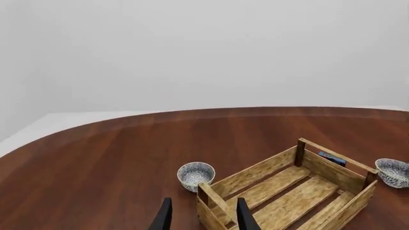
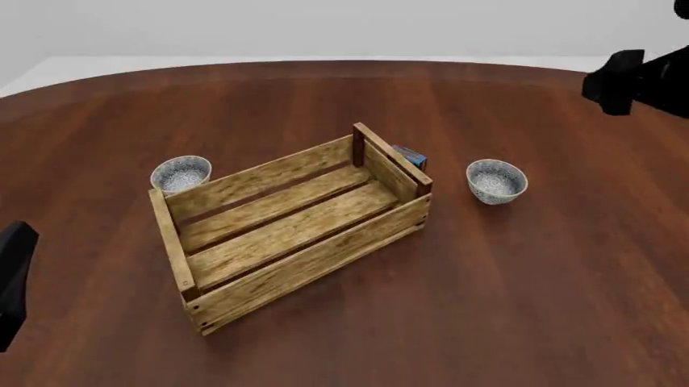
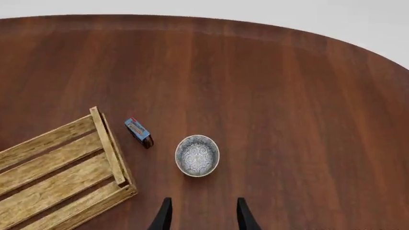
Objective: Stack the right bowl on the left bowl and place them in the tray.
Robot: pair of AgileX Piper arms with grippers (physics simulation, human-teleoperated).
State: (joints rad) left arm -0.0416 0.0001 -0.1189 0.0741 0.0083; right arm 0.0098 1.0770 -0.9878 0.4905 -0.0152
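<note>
Small blue box (image 3: 138, 132) lying on table (image 2: 538, 290), reddish marking visible along one face in right wrist view. Partly hidden in front view (image 2: 411, 156) and left wrist view (image 1: 332, 158), much of its top showing. Contact with neighbouring items not determinable from front; clear gap around it in right wrist view. Table dark reddish-brown wood, glossy, grain running away from the near side, far edge curved. Pale floor (image 2: 323, 58) beyond far edge, plain light grey wall (image 1: 204, 52) behind
</note>
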